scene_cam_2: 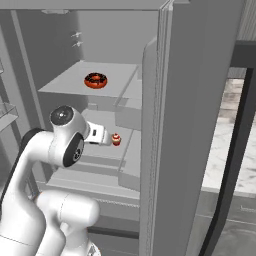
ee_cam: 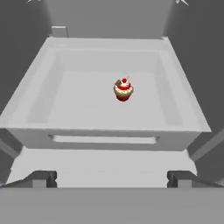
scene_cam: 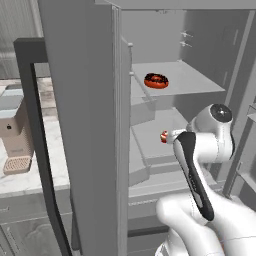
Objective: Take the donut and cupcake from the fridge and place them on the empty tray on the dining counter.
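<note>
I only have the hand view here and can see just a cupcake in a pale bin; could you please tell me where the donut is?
Observer: The donut lies on the fridge shelf above the cupcake, apart from it.
Operator: Thank you. Are the fridge doors open?
Observer: Yes, both base views show a door swung out on either side of the arm.
Operator: And how close is my gripper to the cupcake?
Observer: The gripper is open and short of it; in the right base view the hand's front sits just beside the cupcake, not around it.
</note>
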